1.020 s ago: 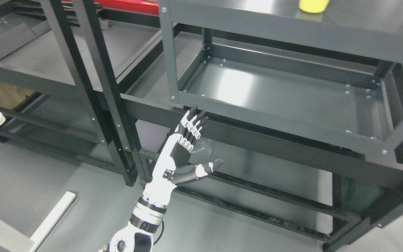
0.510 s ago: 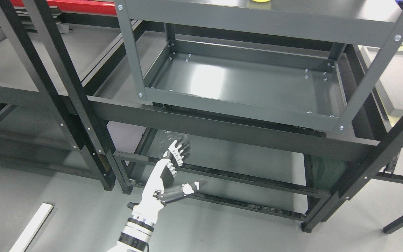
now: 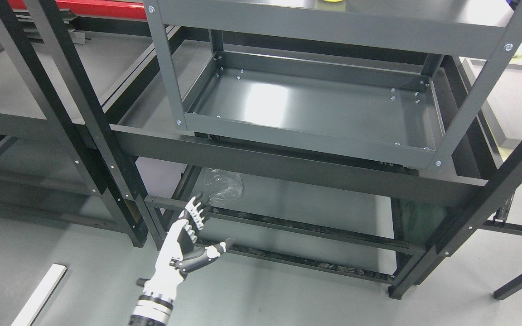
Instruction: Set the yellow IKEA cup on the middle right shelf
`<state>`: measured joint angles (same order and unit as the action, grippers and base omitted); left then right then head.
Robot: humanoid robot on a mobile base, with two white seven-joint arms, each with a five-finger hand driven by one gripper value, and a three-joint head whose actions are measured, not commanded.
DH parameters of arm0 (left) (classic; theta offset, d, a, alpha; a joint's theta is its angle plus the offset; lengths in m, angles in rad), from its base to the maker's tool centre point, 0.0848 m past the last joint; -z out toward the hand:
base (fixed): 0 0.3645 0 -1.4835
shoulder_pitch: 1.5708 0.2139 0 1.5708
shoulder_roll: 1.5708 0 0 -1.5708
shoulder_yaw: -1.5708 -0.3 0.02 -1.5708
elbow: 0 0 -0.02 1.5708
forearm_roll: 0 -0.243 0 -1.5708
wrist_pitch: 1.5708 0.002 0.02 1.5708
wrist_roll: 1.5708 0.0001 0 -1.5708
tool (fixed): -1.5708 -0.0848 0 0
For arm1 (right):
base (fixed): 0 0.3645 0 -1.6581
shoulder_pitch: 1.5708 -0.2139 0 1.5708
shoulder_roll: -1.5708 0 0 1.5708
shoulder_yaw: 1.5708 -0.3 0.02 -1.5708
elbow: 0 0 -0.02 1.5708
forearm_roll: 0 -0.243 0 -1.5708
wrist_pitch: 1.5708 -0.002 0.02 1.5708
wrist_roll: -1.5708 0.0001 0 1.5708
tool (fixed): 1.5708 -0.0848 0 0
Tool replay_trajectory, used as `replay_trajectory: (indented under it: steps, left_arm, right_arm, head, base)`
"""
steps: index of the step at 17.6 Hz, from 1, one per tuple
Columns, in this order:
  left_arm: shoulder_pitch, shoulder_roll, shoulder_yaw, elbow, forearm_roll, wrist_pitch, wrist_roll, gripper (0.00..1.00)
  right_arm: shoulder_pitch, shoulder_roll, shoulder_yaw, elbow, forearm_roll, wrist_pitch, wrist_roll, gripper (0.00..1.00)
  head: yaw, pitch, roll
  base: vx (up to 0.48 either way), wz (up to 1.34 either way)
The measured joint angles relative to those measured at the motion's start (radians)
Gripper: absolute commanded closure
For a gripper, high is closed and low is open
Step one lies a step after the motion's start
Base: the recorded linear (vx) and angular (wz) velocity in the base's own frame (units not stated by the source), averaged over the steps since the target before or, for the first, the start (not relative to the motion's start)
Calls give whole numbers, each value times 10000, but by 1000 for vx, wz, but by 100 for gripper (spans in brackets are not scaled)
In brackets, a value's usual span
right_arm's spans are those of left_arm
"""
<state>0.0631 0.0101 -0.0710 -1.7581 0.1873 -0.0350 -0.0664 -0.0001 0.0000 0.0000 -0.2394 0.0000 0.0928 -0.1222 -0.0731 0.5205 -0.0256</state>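
Observation:
Only a sliver of the yellow cup (image 3: 332, 1) shows at the picture's top edge, standing on the top board (image 3: 333, 22) of the grey shelf unit. Below it lies a grey shelf tray (image 3: 315, 106) with nothing on it. My left hand (image 3: 206, 224) is low at the bottom left, in front of the unit's lowest rails, far below the cup. Its fingers are spread, the thumb sticks out to the right, and it holds nothing. The right arm is out of view.
A crumpled clear plastic bag (image 3: 222, 183) lies on the lowest level just above my hand. A black rack (image 3: 84, 113) stands to the left, with a white board (image 3: 39, 294) on the floor. A pale table (image 3: 514, 90) is at the right.
The camera has swung, shifting the whole picture and leaving only the cup's edge in view. My left hand has dropped from the middle rail to below the plastic bag, still open.

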Motion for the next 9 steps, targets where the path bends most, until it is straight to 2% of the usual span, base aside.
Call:
replay_trajectory:
  steps: [9]
  left_arm:
    - [52,-58,736,-2,-24,52,-10,1]
  right_arm:
    - [1,0,0,0,0,0,55,1]
  head:
    - [0,0,0]
  base:
    - [0,0]
